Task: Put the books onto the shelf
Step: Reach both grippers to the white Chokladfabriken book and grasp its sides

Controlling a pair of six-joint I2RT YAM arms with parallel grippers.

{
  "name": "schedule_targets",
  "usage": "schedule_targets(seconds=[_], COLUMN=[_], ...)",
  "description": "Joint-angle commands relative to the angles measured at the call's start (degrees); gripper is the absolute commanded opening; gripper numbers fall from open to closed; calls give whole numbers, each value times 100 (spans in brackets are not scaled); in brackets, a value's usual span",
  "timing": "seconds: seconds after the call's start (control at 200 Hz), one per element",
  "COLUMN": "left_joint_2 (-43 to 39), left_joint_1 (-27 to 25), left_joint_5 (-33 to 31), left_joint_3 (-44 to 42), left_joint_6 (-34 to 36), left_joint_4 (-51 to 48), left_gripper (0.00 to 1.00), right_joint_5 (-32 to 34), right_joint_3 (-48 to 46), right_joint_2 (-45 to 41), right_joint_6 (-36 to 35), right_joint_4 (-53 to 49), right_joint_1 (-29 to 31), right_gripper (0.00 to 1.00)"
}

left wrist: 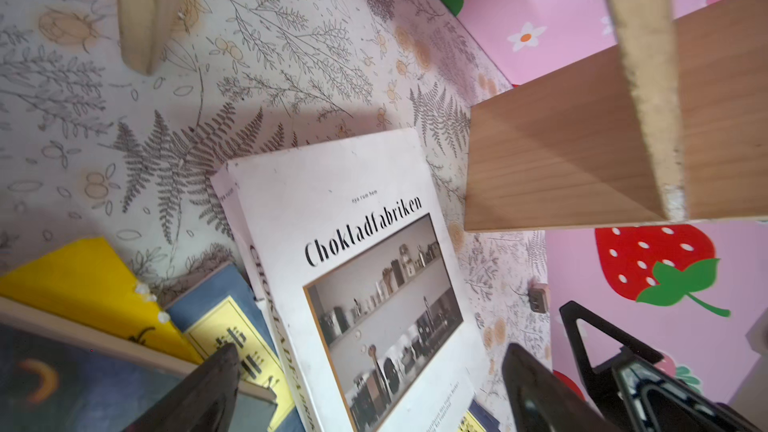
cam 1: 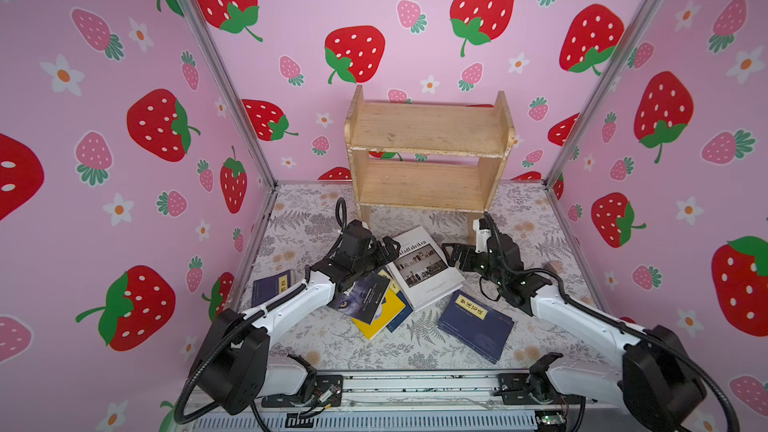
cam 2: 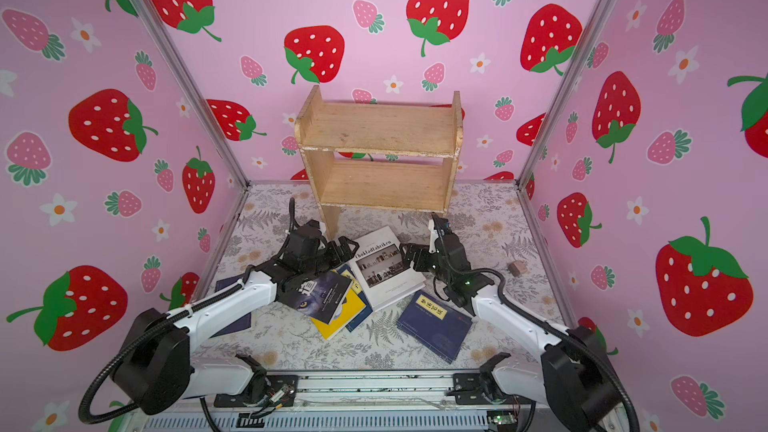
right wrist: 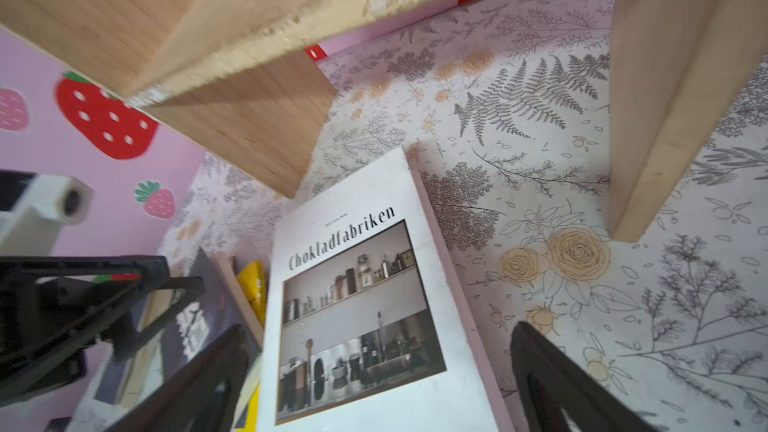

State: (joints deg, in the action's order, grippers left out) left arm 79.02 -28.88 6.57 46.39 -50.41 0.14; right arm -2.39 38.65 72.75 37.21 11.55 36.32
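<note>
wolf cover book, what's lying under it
The wolf cover book lies on a yellow book and a navy book with a yellow label. Their covered parts, and anything else beneath, cannot be seen.

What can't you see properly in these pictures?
- Navy book at the left: in both top views the left arm covers most of it.
- Yellow book: the wolf book lies over it, hiding most of its cover.
- Small block near the right wall: too small to tell what it is.
- White book: in both wrist views the picture edge cuts off one end.
</note>
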Motion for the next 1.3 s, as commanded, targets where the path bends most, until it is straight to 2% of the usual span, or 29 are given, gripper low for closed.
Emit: schedule_targets(seconds=[0.0,0.19,0.315,0.36,0.52,0.8,1.03,1.296], left_joint_2=[415,1214,1607,1712,2037,2539,2424,1995], left_joint_1=[78,172,195,195,199,208,207,165], left_joint_5=[42,98,93,316,510,1213,1566,1603], left_joint_3=[162,250,429,425,431,282,-49,-366], left_joint_6=[231,187,162,131,-80,-541,-1020,-1358], left_joint_4=[-17,454,545,676,1019,2442,3738,4308], left_gripper=[99,99,99,99,99,100,97,90], right_joint_5=[63,-121,-286,-384,-878,-1302,-1535,-1658], right_joint_3=[331,456,470,485,485,450,493,573], right_joint_2=[611,1314,1621,1734,2172,2559,2759,2738], right_joint_6=[-526,-702,-770,-777,-751,-676,-671,-615], right_joint_4=[-173,195,403,445,731,1129,1426,1550], right_joint_1=[-10,-8,-1,-2,-2,7,-2,-2], right_gripper=[100,100,96,96,90,87,86,86])
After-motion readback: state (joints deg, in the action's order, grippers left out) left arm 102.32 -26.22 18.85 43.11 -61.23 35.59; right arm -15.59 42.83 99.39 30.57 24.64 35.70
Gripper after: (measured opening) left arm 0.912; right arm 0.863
